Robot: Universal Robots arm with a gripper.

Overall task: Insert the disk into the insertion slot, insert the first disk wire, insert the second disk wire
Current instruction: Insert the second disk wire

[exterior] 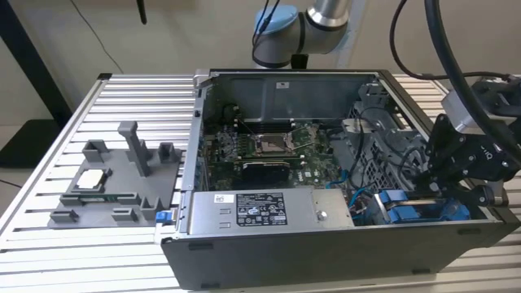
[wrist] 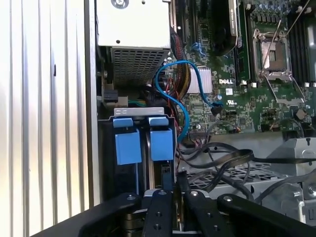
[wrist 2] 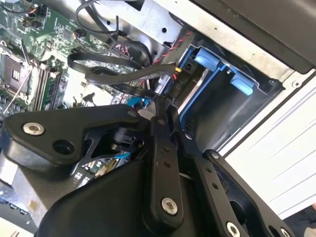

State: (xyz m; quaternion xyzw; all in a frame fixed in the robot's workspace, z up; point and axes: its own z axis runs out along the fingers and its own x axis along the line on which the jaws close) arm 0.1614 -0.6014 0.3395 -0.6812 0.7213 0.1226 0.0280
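Scene: an open computer case (exterior: 326,244) lies on a ribbed metal surface (exterior: 122,110), its inside facing up.
Arm: it reaches in from the exterior view's right, black cables trailing over it.
End effector (exterior: 427,183): it hangs low over the case corner nearest the exterior view's right, just above the blue fittings. In the second wrist view its black fingers (wrist 2: 163,148) come together to a narrow tip, pinched on a dark cable plug (wrist 2: 165,84) at the rear edge of the blue carrier.
Disk (wrist: 160,175): it sits inside the bay, clipped in its blue carrier frame; in the first wrist view only a thin edge of it shows between the two blue tabs and the fingers.
Insertion slot (wrist 2: 222,94): the grey metal bay with blue plastic fittings, at the case wall beside the power-supply box; a second, open bay lies beside the filled one.
Power-supply box (exterior: 252,210): grey, with a white label, along the near wall of the case in the exterior view.
Motherboard (exterior: 260,146): green, in the middle of the case, with the CPU socket open.
Blue cable (wrist: 173,84): it loops from the board towards the bay.
Grey fixture (exterior: 114,183): it stands on the surface at the exterior view's left, well apart from the case.
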